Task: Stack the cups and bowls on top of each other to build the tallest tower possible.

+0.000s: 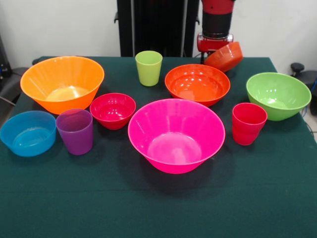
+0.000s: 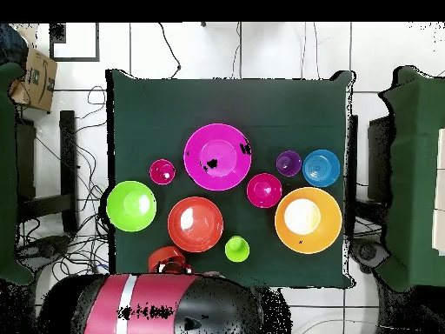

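My gripper [image 1: 216,49] holds the small orange bowl [image 1: 224,56] tilted just above the table's far edge, behind the orange-red bowl [image 1: 197,83]; its fingers are hidden by the bowl. The wide pink bowl [image 1: 176,134] stands empty mid-table, with nothing stacked in it. The yellow-orange bowl [image 1: 62,82], small red bowl [image 1: 112,109], blue bowl [image 1: 28,132] and purple cup [image 1: 75,131] stand to the left. The lime cup [image 1: 148,67] is at the back. The green bowl [image 1: 278,94] and red cup [image 1: 248,123] are to the right. In the overhead view the orange bowl [image 2: 167,259] sits at the arm's end.
All pieces stand apart on the dark green tablecloth [image 1: 148,208]. The black pedestal [image 1: 153,25] rises behind the table. In the overhead view a cardboard box [image 2: 33,74] lies on the floor at top left, and cables run along both sides of the table.
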Tool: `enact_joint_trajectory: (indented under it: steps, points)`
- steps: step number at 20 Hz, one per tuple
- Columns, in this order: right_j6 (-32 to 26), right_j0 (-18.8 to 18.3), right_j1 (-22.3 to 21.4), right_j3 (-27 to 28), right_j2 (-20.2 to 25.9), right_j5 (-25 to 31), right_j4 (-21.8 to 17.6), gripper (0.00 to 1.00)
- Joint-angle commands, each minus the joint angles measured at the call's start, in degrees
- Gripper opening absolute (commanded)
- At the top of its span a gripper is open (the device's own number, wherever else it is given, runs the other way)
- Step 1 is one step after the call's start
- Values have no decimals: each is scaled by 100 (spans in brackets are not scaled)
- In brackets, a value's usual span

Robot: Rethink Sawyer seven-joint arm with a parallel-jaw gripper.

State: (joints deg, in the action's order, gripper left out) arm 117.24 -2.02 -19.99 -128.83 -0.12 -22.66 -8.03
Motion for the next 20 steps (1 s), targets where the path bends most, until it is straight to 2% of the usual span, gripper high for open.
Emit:
enact_joint_trajectory:
  steps: [1, 11, 20]
  points:
    - [1276, 379, 380, 1326, 882, -694, 638, 0]
    - [1212, 680, 235, 1362, 538, -273, 853, 0]
    - [1015, 753, -94, 1260, 355, 324, 955, 0]
